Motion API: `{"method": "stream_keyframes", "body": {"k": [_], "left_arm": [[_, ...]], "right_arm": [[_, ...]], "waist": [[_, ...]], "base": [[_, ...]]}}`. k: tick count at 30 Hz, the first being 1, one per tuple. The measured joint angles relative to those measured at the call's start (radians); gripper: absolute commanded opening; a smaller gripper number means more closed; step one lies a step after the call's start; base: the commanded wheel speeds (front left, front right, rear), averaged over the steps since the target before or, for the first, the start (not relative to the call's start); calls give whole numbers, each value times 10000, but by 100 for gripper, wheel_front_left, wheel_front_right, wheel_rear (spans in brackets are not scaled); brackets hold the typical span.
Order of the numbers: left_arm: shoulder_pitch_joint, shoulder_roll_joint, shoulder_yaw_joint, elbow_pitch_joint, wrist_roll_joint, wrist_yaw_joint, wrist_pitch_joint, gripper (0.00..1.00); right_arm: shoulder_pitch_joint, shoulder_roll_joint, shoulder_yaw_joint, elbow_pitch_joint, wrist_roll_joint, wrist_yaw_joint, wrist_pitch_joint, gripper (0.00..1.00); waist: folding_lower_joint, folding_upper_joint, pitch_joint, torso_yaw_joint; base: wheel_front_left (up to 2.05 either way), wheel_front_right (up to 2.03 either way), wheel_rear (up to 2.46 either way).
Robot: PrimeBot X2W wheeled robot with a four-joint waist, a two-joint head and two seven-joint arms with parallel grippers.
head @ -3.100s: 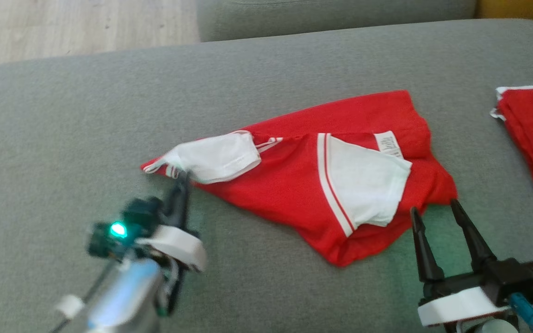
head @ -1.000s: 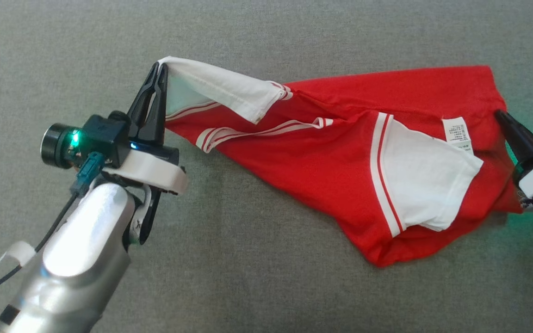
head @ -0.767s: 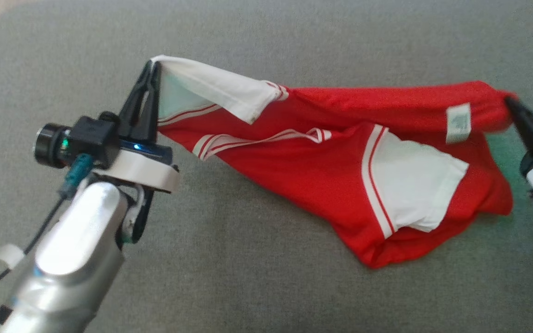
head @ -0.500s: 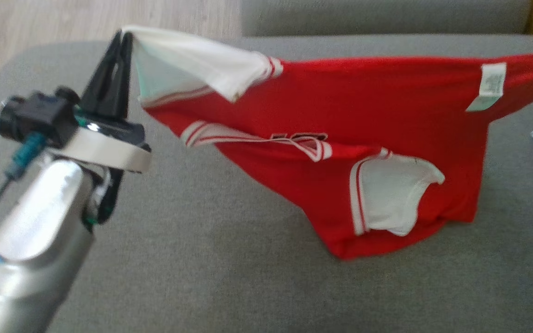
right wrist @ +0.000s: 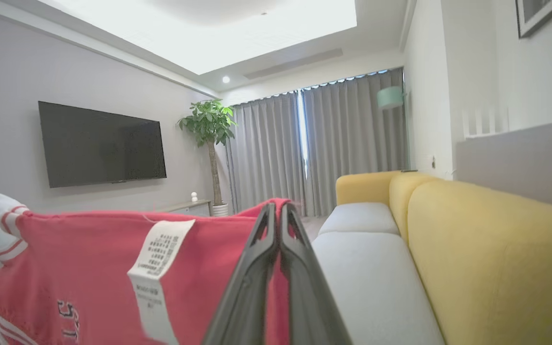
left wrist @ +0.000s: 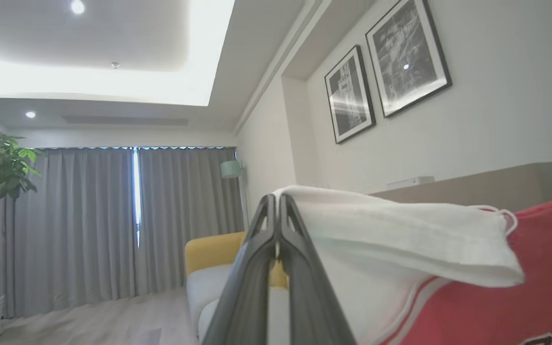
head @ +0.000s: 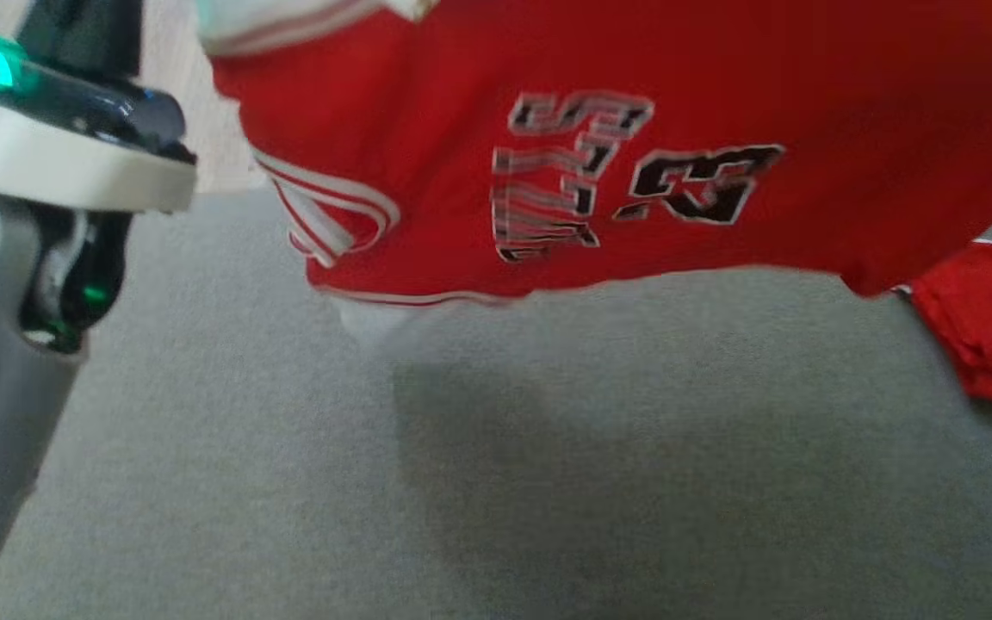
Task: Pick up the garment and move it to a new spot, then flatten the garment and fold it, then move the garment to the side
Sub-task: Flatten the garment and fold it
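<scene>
- the left gripper (left wrist: 276, 203) has its jaws pinched tight on the white sleeve (left wrist: 391, 230) of the garment (head: 634, 103).
- it hangs up over the grey sofa (head: 461, 482), i think so it can open out and be carried.
- the head view shows its black letters (head: 694, 181); the wrist views show the pinches.
- the right gripper (right wrist: 277, 211) has its jaws tight on the other top corner, by the white tag (right wrist: 156, 258).
</scene>
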Motion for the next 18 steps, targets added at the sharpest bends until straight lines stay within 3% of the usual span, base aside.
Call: {"method": "stream_keyframes", "body": {"k": [9, 18], "left_arm": [[-1138, 115, 485, -414, -560, 169, 763, 0], [-3067, -867, -205, 2702, -581, -276, 1313, 0]], "right_arm": [[-1764, 123, -69, 52, -1045, 0, 899, 0], [-4031, 1756, 1592, 2320, -2297, 0, 1438, 0]], "waist": [[0, 0, -235, -221], [3, 0, 606, -16]], "base": [[0, 0, 0], [0, 0, 0]]}}
